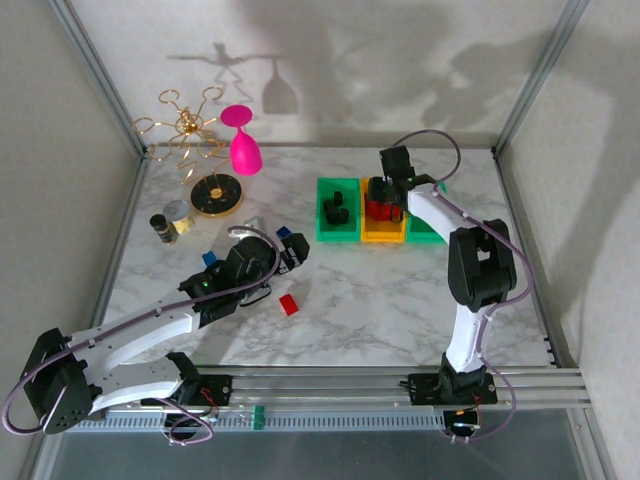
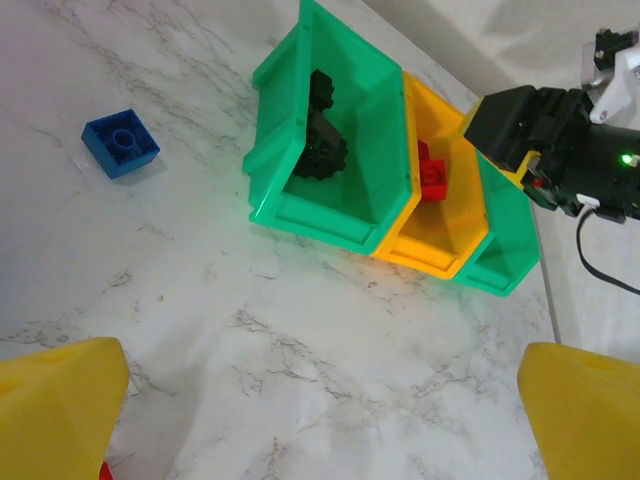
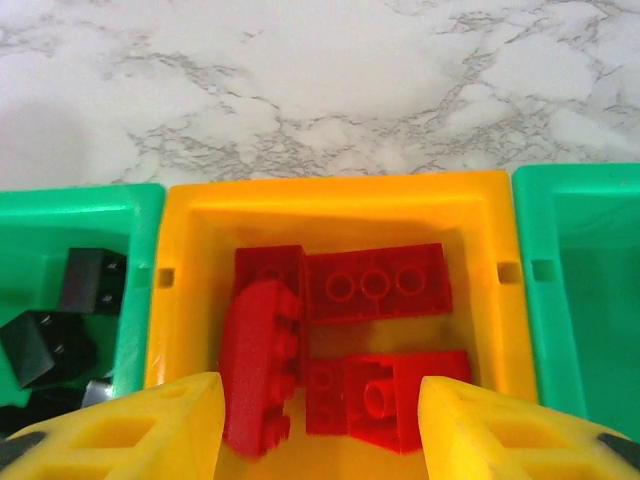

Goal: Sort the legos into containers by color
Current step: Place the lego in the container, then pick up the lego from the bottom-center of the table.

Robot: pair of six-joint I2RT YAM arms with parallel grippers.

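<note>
Three bins stand side by side at the back of the counter (image 1: 380, 300), walls touching: left bin (image 1: 338, 238), middle bin (image 1: 383, 238), right bin (image 1: 425, 237). A few bricks (image 3: 60, 320) lie in the left one, a heap of bricks (image 3: 375, 285) in the middle one, right under the right pincer (image 3: 320, 420). Well before them, a near brick (image 1: 289, 304) lies alone on the counter, and a second brick (image 1: 283, 233) sits just beside the left pincer (image 1: 297, 250), perhaps touching, hard to tell.

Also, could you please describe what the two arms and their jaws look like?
The left arm and right arm share one build: white links joined by bulky black joint housings, with a thin lilac-grey cable looping along each. Their jaws are bright yellow, wedge-shaped blocks. A small green light glows on the right wrist housing.
</note>
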